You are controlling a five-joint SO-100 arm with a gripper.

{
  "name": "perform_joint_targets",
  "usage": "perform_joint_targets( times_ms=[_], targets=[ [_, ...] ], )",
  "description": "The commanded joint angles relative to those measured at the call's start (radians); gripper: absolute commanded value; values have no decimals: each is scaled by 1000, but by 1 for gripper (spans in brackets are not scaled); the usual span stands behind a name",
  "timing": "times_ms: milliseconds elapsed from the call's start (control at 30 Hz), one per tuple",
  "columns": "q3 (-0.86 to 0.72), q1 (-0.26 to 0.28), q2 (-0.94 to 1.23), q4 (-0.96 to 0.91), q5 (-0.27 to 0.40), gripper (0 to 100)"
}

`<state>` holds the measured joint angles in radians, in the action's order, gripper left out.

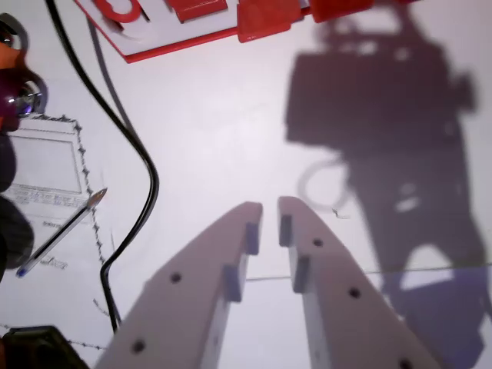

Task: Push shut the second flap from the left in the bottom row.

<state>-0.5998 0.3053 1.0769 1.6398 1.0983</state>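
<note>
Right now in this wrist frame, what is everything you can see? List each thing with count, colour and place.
flap board: one, white base with red flaps, top edge, cut off by the frame
cable: one, black, running from top left down to the bottom left
pen: one, clear barrel with blue cap end, left side, lying on the paper
printed paper: one, white with grey print, left edge
arm shadow: one, dark, right half of the white table
dark objects: purple and orange shapes, far left edge, too cropped to identify
gripper: one, white, bottom centre, jaws nearly together, holding nothing
</note>
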Motion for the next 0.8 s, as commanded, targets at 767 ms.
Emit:
perform_joint_targets(
  times_ms=[767],
  targets=[
    [419,8,-400,-46,-35,2]
  ],
)
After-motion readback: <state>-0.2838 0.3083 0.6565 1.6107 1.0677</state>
